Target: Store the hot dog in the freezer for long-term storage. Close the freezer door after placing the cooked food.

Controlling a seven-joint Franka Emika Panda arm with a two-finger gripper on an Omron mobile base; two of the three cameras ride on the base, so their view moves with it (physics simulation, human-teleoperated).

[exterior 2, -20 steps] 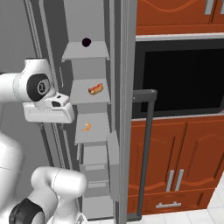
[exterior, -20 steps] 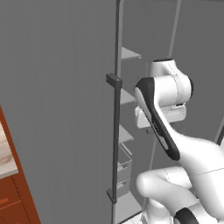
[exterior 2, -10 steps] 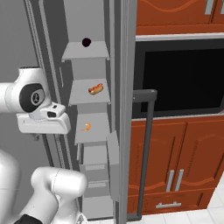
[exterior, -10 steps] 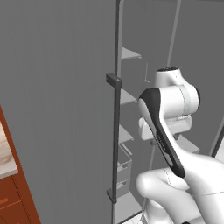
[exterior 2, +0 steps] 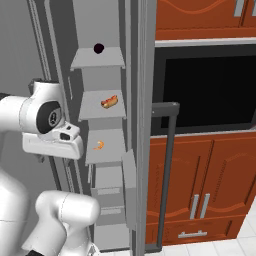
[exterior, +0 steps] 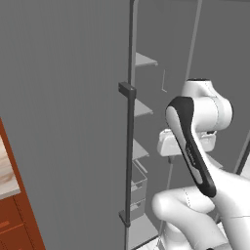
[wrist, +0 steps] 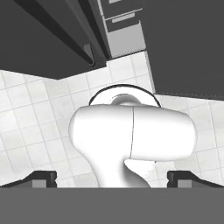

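Your freezer door (exterior: 63,122) stands swung wide, its long dark handle (exterior: 128,156) edge-on in the right base view. Beside it the freezer (exterior 2: 100,150) shows its white shelves, next to the dark oven (exterior 2: 205,90) and red-brown cabinets (exterior 2: 200,190). On the second shelf down lies the hot dog (exterior 2: 109,102), well inside; one shelf lower sits a small orange item (exterior 2: 99,145). Your gripper (wrist: 112,178) points down at the white tiled floor (wrist: 30,127), fingers spread wide, holding nothing.
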